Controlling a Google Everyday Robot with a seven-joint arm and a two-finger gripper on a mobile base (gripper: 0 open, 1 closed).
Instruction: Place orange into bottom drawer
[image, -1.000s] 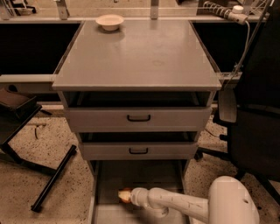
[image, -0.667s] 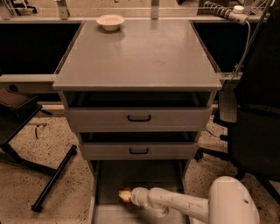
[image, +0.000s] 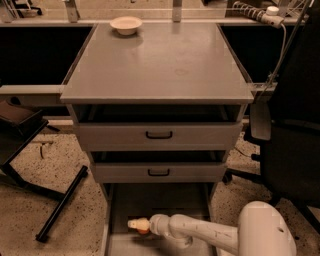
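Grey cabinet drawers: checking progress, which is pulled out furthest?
The bottom grey tray drawer, below both handled ones; the gripper and small round orange are over it.

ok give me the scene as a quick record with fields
gripper: inside the bottom drawer, open beside the orange
orange: at the gripper's tip, low over the drawer floor
bottom drawer: pulled out, open
white bowl: far left corner of the cabinet top
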